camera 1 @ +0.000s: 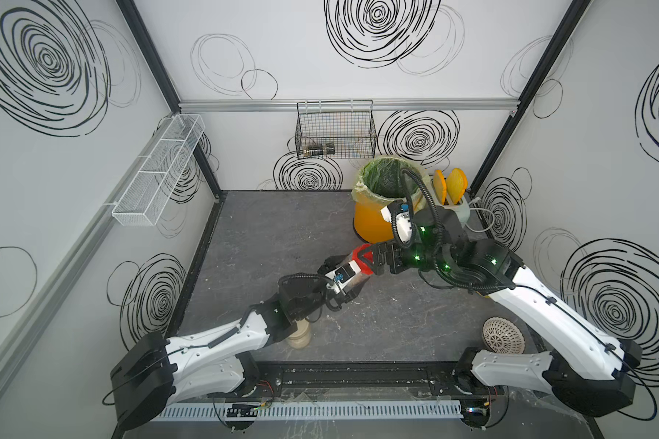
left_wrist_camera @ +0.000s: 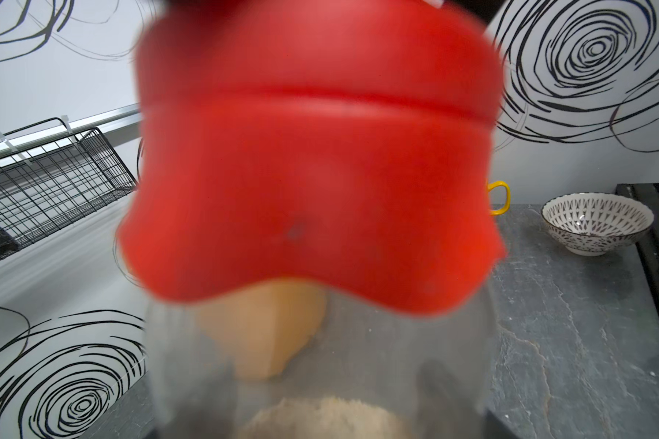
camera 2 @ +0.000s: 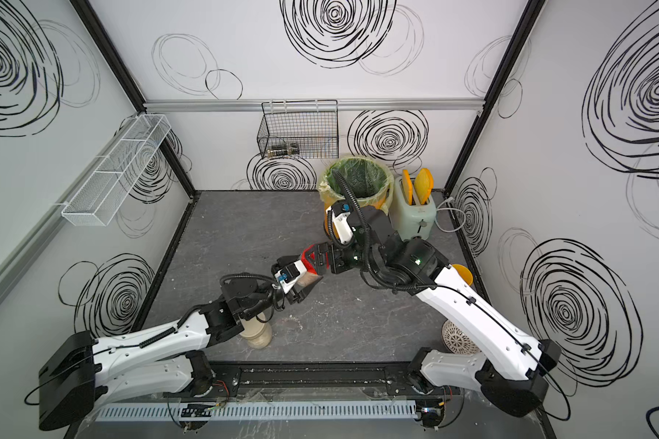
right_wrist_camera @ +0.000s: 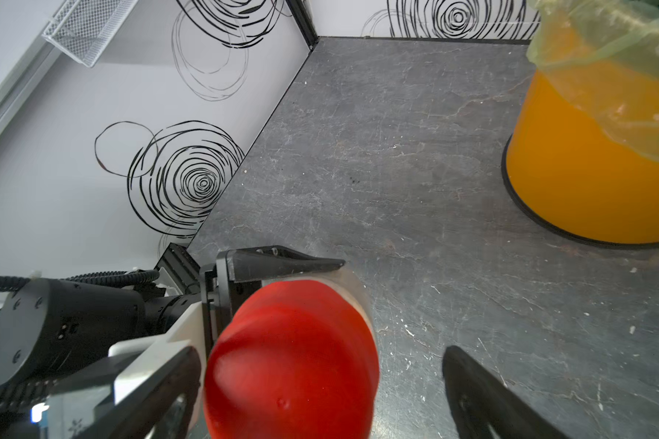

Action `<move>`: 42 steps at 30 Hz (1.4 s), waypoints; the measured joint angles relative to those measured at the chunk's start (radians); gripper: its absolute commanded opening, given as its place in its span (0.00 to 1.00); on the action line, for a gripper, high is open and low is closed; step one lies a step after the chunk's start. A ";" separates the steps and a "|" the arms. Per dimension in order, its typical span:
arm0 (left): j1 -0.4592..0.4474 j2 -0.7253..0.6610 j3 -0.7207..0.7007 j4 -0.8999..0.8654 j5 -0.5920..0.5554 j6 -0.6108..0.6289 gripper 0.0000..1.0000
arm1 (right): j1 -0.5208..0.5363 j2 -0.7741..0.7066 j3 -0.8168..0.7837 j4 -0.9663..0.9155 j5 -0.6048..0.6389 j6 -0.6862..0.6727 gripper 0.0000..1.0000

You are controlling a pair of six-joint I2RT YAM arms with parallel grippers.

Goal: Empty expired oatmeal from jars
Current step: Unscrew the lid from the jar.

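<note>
We see the left hand [camera 1: 352,278] clamped on the slim jar [camera 1: 360,282], tilted above the desk [camera 1: 282,228] so its red cap [camera 1: 362,258] sits between the right hand's [right_wrist_camera: 320,391] spread-apart fingers, likely for unscrewing, oatmeal [left_wrist_camera: 320,418] inside.

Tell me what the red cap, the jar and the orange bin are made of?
Red cap: probably plastic, smooth with a soft shine and a moulded wavy edge.
Jar: clear plastic or glass, I cannot tell which; oatmeal shows through its wall.
Orange bin: likely smooth plastic with a slight gloss; its green liner is thin crinkly film.
</note>
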State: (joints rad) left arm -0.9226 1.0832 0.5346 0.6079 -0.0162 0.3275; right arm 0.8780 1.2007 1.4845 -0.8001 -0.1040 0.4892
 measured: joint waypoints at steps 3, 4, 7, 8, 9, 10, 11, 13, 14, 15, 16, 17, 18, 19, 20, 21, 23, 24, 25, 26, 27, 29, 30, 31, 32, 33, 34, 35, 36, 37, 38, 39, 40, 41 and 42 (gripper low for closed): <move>-0.005 0.000 0.000 0.000 -0.001 0.003 0.70 | 0.025 0.000 0.013 0.000 0.008 0.000 0.99; -0.007 0.000 0.000 0.000 -0.001 0.005 0.70 | 0.032 0.000 0.016 0.000 0.012 0.000 0.97; -0.007 0.000 0.000 0.000 -0.003 0.005 0.70 | 0.049 0.003 0.018 0.001 0.022 -0.002 0.90; -0.007 0.000 0.000 -0.002 -0.003 0.005 0.70 | 0.050 0.004 0.018 0.002 0.024 -0.001 0.88; -0.007 0.000 0.000 -0.003 -0.004 0.005 0.70 | 0.051 0.005 0.018 0.001 0.025 -0.001 0.88; -0.007 0.000 0.000 -0.003 -0.005 0.005 0.70 | 0.051 0.005 0.018 0.001 0.026 -0.002 0.87; -0.007 0.000 0.000 -0.003 -0.004 0.005 0.70 | 0.051 0.006 0.018 0.001 0.026 -0.003 0.86; -0.007 0.000 0.000 -0.003 -0.004 0.005 0.70 | 0.051 0.008 0.018 0.000 0.029 -0.005 0.84; -0.007 -0.001 0.000 -0.002 -0.004 0.005 0.70 | 0.051 0.010 0.018 0.000 0.029 -0.007 0.84; -0.007 -0.002 0.000 0.000 -0.004 0.005 0.70 | 0.052 0.012 0.017 0.000 0.029 -0.008 0.84; -0.007 -0.003 0.000 -0.001 -0.004 0.005 0.70 | 0.052 0.014 0.015 0.000 0.030 -0.010 0.85; -0.007 -0.005 0.000 0.000 -0.003 0.005 0.70 | 0.052 0.016 0.011 0.000 0.032 -0.013 0.85; -0.007 -0.006 0.000 0.000 -0.003 0.005 0.70 | 0.052 0.017 0.008 0.000 0.034 -0.015 0.85; -0.007 -0.008 0.000 0.000 -0.003 0.005 0.70 | 0.051 0.019 0.005 0.000 0.037 -0.019 0.84; -0.007 -0.009 0.000 0.000 -0.003 0.005 0.69 | 0.051 0.021 0.002 -0.001 0.039 -0.021 0.83; -0.007 -0.010 0.000 0.000 -0.003 0.005 0.69 | 0.050 0.023 -0.001 -0.001 0.040 -0.023 0.82; -0.007 -0.011 0.000 -0.001 -0.003 0.005 0.69 | 0.050 0.024 -0.003 0.000 0.038 -0.029 0.73; -0.007 -0.011 0.000 -0.003 -0.002 0.005 0.69 | 0.049 0.024 -0.003 0.002 0.035 -0.030 0.71; -0.007 -0.012 0.000 -0.006 -0.002 0.004 0.69 | 0.049 0.024 -0.003 0.002 0.031 -0.035 0.69; -0.007 -0.013 0.000 -0.014 -0.002 0.002 0.69 | 0.048 0.023 -0.003 0.004 0.033 -0.048 0.66; -0.007 -0.014 0.000 -0.020 0.000 0.001 0.69 | 0.046 0.023 -0.004 0.003 0.030 -0.058 0.62; -0.007 -0.022 0.000 -0.037 0.004 -0.004 0.69 | 0.038 0.023 -0.009 0.003 0.012 -0.076 0.58; -0.007 -0.027 0.000 -0.046 0.006 -0.006 0.69 | 0.035 0.023 -0.011 0.004 0.003 -0.086 0.58; -0.007 -0.034 0.000 -0.055 0.010 -0.009 0.69 | 0.032 0.022 -0.013 0.005 -0.013 -0.105 0.58; -0.007 -0.041 0.000 -0.067 0.014 -0.011 0.69 | 0.028 0.020 -0.016 0.006 -0.030 -0.126 0.58; -0.007 -0.047 0.000 -0.076 0.019 -0.013 0.69 | 0.023 0.017 -0.021 0.009 -0.046 -0.145 0.58; -0.007 -0.053 0.001 -0.085 0.025 -0.014 0.69 | 0.019 0.011 -0.029 0.013 -0.067 -0.172 0.58; -0.007 -0.058 0.001 -0.094 0.034 -0.015 0.69 | 0.014 0.003 -0.039 0.017 -0.088 -0.199 0.57; -0.007 -0.062 0.001 -0.100 0.042 -0.016 0.70 | 0.011 -0.005 -0.048 0.021 -0.104 -0.223 0.55; -0.007 -0.069 0.001 -0.109 0.056 -0.018 0.70 | 0.008 -0.016 -0.059 0.023 -0.123 -0.254 0.53; -0.008 -0.077 0.001 -0.121 0.071 -0.019 0.70 | 0.003 -0.027 -0.069 0.024 -0.142 -0.282 0.51; -0.009 -0.085 0.001 -0.129 0.082 -0.020 0.70 | 0.000 -0.037 -0.076 0.024 -0.158 -0.310 0.49; -0.012 -0.097 0.001 -0.142 0.095 -0.021 0.70 | -0.002 -0.048 -0.084 0.027 -0.177 -0.340 0.49; -0.014 -0.106 0.001 -0.149 0.104 -0.023 0.70 | -0.004 -0.059 -0.092 0.031 -0.193 -0.364 0.49; -0.014 -0.114 0.001 -0.154 0.113 -0.024 0.70 | -0.007 -0.071 -0.102 0.036 -0.211 -0.389 0.51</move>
State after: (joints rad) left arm -0.9367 0.9691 0.5358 0.4534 0.0963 0.3035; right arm 0.8711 1.1301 1.3827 -0.7639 -0.3145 0.0998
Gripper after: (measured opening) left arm 0.743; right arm 0.660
